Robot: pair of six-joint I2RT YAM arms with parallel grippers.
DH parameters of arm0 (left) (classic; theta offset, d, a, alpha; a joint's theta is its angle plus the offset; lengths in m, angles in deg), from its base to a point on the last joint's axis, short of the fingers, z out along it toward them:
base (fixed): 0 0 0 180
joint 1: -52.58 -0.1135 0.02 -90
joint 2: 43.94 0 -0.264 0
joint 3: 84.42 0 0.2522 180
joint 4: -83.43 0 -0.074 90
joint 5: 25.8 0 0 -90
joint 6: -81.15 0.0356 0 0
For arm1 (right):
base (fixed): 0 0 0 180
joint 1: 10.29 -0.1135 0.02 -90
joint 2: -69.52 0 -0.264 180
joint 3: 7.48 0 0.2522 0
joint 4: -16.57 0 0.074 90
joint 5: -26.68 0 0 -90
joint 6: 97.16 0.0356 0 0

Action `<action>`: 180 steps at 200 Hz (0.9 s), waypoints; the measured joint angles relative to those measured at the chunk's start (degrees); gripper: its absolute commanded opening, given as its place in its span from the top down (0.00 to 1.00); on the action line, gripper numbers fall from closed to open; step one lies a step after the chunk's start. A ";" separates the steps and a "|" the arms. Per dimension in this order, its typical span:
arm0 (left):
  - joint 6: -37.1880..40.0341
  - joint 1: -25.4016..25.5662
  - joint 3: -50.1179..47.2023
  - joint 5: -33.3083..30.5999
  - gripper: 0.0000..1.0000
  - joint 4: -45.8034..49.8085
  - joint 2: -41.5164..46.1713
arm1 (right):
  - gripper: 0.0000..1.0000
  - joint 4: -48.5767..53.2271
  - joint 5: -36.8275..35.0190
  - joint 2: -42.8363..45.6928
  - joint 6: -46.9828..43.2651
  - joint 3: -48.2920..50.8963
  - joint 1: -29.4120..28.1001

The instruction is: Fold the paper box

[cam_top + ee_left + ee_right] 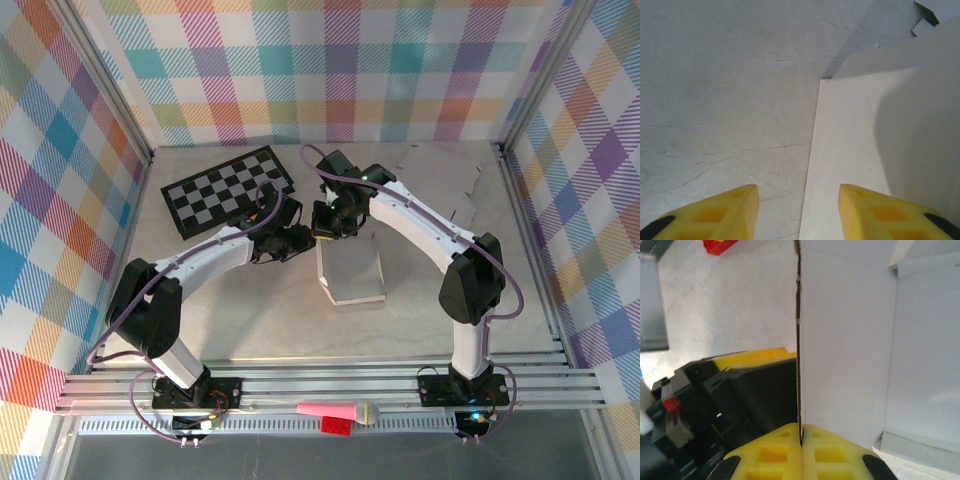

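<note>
At the near edge of the frame in the top view, a pink and red item (335, 412) lies on the rail between the 2 arm bases. Above it, at the centre of the frame, the paper box (352, 275) stands on the pale surface (250, 320), its long axis running from bottom to top of the picture.

Both hands meet at the box's far end. The right hand (330, 222) comes in from the upper right and is closed on a thin upright wall (840, 340) of the box. In the right wrist view the 2 yellow fingertips (780, 450) press together with the cardboard edge-on between them, and the wall rises straight up the middle of that frame.

The left hand (288, 243) sits just left of that corner, reaching in from the lower left. Its fingers stand apart and nothing is clamped between them. In the left wrist view the box's long straight edge runs up between the 2 tips, white panel on the right, bare surface on the left.

So the box lies right of the left hand, which is nearer to the left side. The pinched part looks like the wall's cut edge, not the hinge line for the coming fold, and the free hand would probably push rightward across it.

Farther back, at the upper left, lies a checkerboard (230, 188).
</note>
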 measured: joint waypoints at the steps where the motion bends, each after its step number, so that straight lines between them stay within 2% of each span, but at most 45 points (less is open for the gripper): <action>1: -0.07 0.00 0.02 0.00 0.52 0.00 0.00 | 1.00 0.00 -0.04 0.00 0.07 0.00 0.00; 25: 0.44 0.00 0.50 -1.44 0.47 2.12 1.51 | 1.00 -0.52 -3.06 0.31 4.26 -0.09 0.00; 51: 1.55 0.00 1.97 -3.72 0.46 5.57 5.01 | 1.00 -0.79 -7.93 1.53 11.34 -0.09 0.02; 81: 4.13 0.00 3.08 -5.20 0.46 8.96 9.88 | 1.00 0.87 -16.06 4.07 24.02 -0.63 0.02; 130: 10.43 -0.04 3.04 -6.05 0.47 15.67 16.59 | 1.00 8.90 -26.73 2.84 45.53 -8.50 0.13; 163: 16.33 -0.22 3.04 -4.50 0.46 19.17 17.20 | 1.00 17.27 -28.37 -3.69 58.18 -18.10 0.83; 180: 18.58 -0.57 3.04 -3.85 0.46 20.15 17.20 | 1.00 19.82 -27.63 -6.60 63.39 -19.41 1.29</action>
